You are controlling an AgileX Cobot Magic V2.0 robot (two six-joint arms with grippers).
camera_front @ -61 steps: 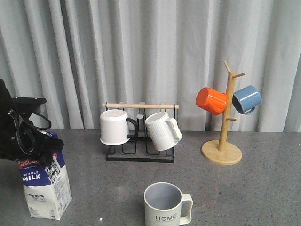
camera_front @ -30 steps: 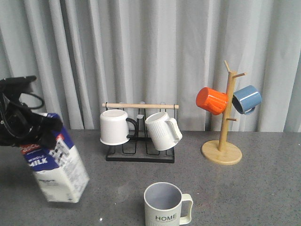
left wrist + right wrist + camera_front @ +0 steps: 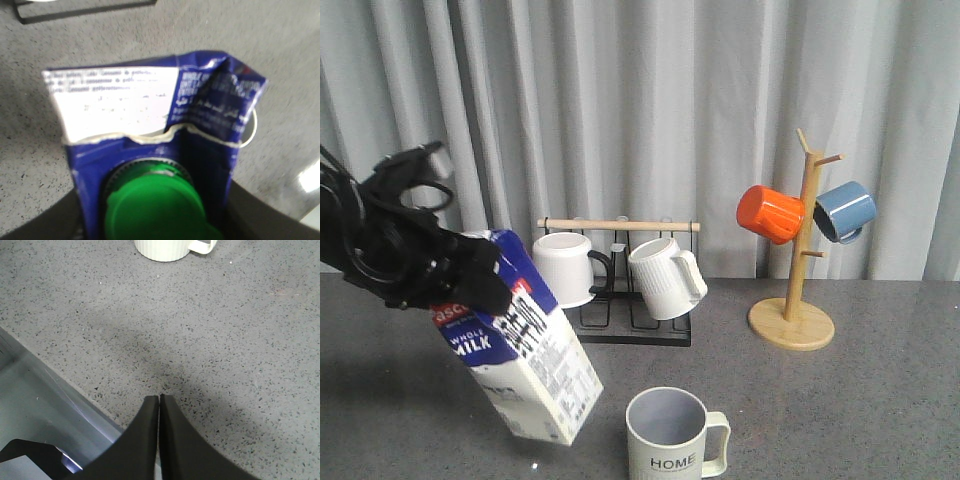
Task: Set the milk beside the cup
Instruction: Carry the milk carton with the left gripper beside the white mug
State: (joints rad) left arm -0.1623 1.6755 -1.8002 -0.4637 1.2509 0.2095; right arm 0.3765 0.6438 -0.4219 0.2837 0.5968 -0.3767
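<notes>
Milk (image 3: 525, 345) top hidden inside left tool (image 3: 470, 280).

Two white mugs (image 3: 565, 268) hang on a black rack (image 3: 618, 330).

1. The cup (image 3: 675, 433) is cut by the front view's lower edge, its base unseen.
2. The milk (image 3: 523, 351) hides part of the plain white mug (image 3: 563, 268).
3. In the left wrist view, small print on the milk (image 3: 150, 150) is blurred; its green cap (image 3: 157, 210) runs off-frame.
4. The left gripper's (image 3: 470, 275) jaws are hidden against the carton.

bare table (image 3: 840, 410) right of cup (image 3: 672, 432).
</notes>
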